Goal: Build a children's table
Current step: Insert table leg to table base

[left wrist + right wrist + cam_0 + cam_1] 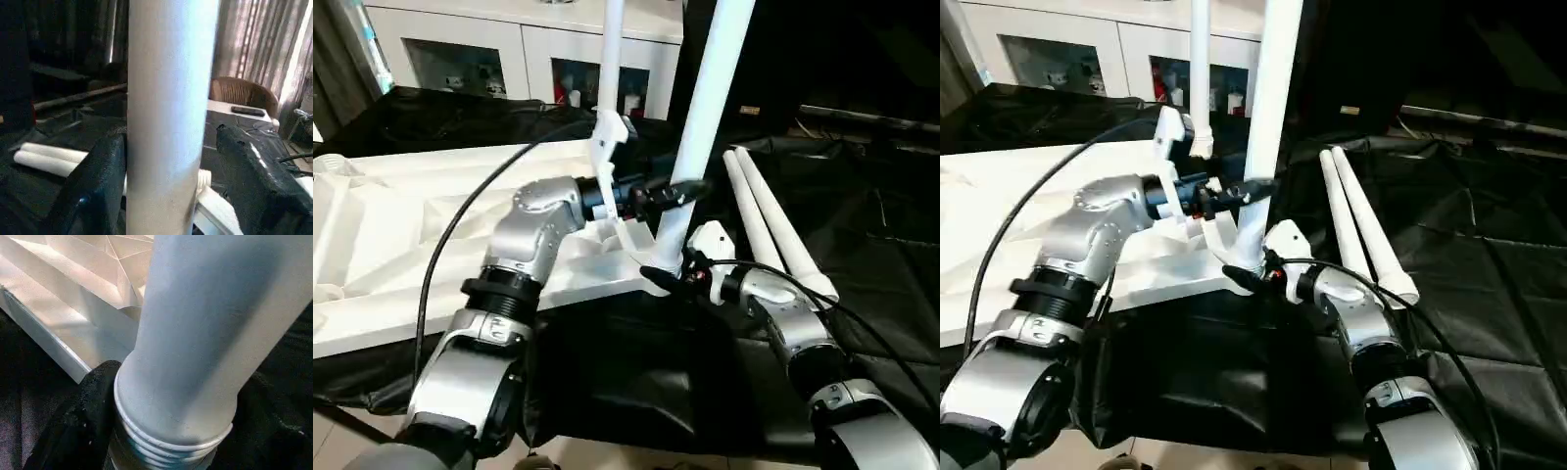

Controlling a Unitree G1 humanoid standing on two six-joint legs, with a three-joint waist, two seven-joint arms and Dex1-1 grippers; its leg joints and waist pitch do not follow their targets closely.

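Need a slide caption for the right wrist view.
Right gripper clasping the threaded base of a white table leg beside the upturned tabletop's corner.

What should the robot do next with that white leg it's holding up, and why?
Probably twist the upright leg further in: threads show at its base in the right gripper, at the tabletop corner. The left gripper brackets it higher up.

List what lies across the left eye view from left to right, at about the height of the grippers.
tabletop → left gripper → upright leg → right gripper → two loose legs lying on the black cloth
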